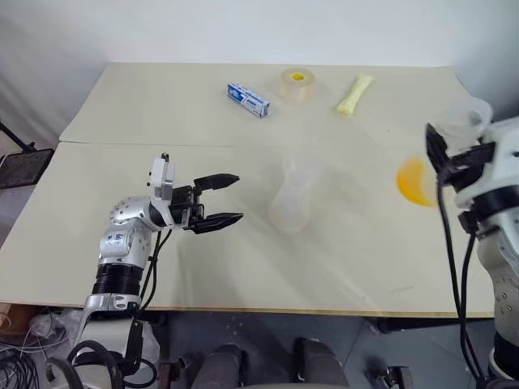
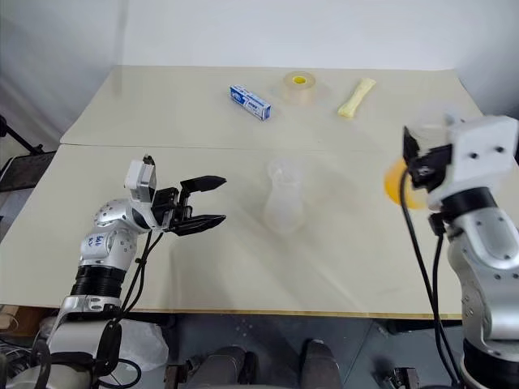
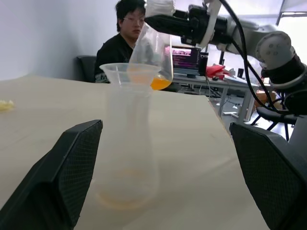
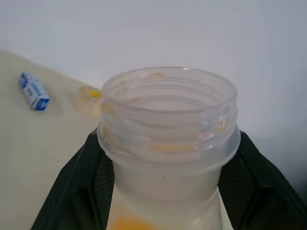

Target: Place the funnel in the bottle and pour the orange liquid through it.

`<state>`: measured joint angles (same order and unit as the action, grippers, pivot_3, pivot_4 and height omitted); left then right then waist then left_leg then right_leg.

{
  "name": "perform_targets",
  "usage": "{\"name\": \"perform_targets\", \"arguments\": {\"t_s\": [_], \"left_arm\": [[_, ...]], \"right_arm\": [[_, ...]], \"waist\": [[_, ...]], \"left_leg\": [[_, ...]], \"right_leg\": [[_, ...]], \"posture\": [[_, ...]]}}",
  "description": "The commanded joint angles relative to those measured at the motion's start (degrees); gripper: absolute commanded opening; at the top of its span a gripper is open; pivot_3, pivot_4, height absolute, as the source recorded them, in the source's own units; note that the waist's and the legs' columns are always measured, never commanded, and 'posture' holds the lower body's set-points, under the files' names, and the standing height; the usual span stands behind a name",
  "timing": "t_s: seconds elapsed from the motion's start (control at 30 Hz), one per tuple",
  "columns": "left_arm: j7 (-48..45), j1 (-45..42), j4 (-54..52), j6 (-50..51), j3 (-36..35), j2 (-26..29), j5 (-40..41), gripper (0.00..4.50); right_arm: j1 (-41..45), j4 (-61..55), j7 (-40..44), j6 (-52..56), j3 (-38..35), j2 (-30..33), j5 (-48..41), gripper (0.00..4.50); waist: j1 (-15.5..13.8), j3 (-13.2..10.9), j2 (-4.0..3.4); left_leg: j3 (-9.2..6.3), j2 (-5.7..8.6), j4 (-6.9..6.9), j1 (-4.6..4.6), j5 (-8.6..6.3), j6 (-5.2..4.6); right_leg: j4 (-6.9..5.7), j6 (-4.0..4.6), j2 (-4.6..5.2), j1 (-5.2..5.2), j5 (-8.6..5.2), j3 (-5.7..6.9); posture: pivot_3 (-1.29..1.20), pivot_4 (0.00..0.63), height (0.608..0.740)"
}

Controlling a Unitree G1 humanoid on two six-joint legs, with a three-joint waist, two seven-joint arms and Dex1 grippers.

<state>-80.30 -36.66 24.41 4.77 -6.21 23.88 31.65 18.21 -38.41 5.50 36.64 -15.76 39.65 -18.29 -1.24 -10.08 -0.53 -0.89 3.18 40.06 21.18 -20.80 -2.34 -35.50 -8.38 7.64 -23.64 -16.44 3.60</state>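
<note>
The pale counter fills most of the head views, seamed across the middle. At the right edge of the frame the right gripper hangs above the counter with its jaws pinching the neck of a larger clear flask; the flask is tilted, and the orange liquid shows as a bright patch in its lower part. In the right wrist view the flask's threaded open mouth stands between the two black fingers, which press against its sides.

At the lower left of the frame the left gripper hovers over the counter with jaws spread wide and nothing between them, pointing toward the bottle. The bottle stands upright near the centre of the frame, well apart from both grippers. The funnel sits in its neck, rim upward, seen clearly in the left wrist view.

Along the upper part of the frame lie a tape roll, a blue-and-white box to its left, and a pale yellow packet to its right.

A person sits beyond the counter in the left wrist view.
</note>
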Motion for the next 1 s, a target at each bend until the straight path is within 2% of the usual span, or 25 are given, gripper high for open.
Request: {"name": "perform_targets", "arguments": {"t_s": [0.03,0.13,0.37,0.47,0.57,0.73,1.0], "left_arm": [[-2.23,-2.62,3.22,-2.65,-0.91,0.05,-0.15,4.5],[-4.5,-4.14,6.22,-4.19,-1.27,-0.16,0.07,4.5],[-6.4,-6.13,9.9,-5.27,-3.09,-1.08,0.97,4.5],[-6.28,-5.16,8.59,-4.88,-3.08,-1.61,0.93,4.5],[-6.12,-4.99,8.13,-4.6,-3.12,-1.98,0.92,4.5],[-6.0,-5.24,7.62,-4.01,-3.39,-2.63,1.38,4.5],[-6.36,-6.3,8.12,-3.35,-3.53,-3.2,1.74,4.5]], "right_arm": [[5.04,-2.17,0.67,0.55,6.04,2.54,5.33,2.46],[7.56,-1.94,3.75,-2.0,14.5,5.02,11.47,2.46],[11.57,-1.67,6.7,-4.15,25.77,4.87,23.03,2.46],[15.01,0.11,10.48,-7.07,32.0,6.96,30.74,2.46],[16.88,2.14,10.68,-7.67,32.34,5.22,34.26,2.46],[19.61,4.91,15.21,-12.47,34.81,6.65,42.3,2.46],[20.71,10.63,19.01,-22.74,33.7,6.91,48.7,2.46]], "waist": [[0.08,-0.01,0.01],[0.1,-0.01,0.02],[0.16,-0.02,0.05],[0.42,-0.02,0.04],[0.49,-0.04,0.08],[0.59,-0.04,0.08],[1.38,-0.05,0.09]], "left_leg": [[-0.01,0.0,0.0,0.03,0.0,-0.01],[-0.01,0.0,-0.02,0.04,0.0,-0.01],[-0.02,0.01,0.0,0.07,0.0,-0.01],[-0.02,0.02,0.0,0.07,0.0,-0.01],[-0.05,0.01,0.0,0.08,0.0,-0.01],[-0.05,0.01,0.0,0.08,0.0,-0.01],[-0.06,0.01,-0.02,0.08,0.0,-0.01]], "right_leg": [[0.0,0.0,0.0,-0.03,0.0,0.01],[0.0,0.0,-0.01,-0.04,0.0,0.05],[-0.01,-0.01,0.0,-0.05,0.0,0.08],[-0.01,-0.01,0.0,-0.07,0.0,0.08],[-0.01,-0.01,-0.01,-0.07,0.0,0.1],[-0.01,-0.01,0.0,-0.07,0.01,0.1],[-0.01,-0.01,0.0,-0.07,0.01,0.12]], "posture": [[0.0,0.15,0.74],[0.0,0.15,0.74],[0.0,0.15,0.74],[0.0,0.15,0.74],[0.0,0.15,0.74],[0.0,0.15,0.74],[0.0,0.15,0.74]]}}
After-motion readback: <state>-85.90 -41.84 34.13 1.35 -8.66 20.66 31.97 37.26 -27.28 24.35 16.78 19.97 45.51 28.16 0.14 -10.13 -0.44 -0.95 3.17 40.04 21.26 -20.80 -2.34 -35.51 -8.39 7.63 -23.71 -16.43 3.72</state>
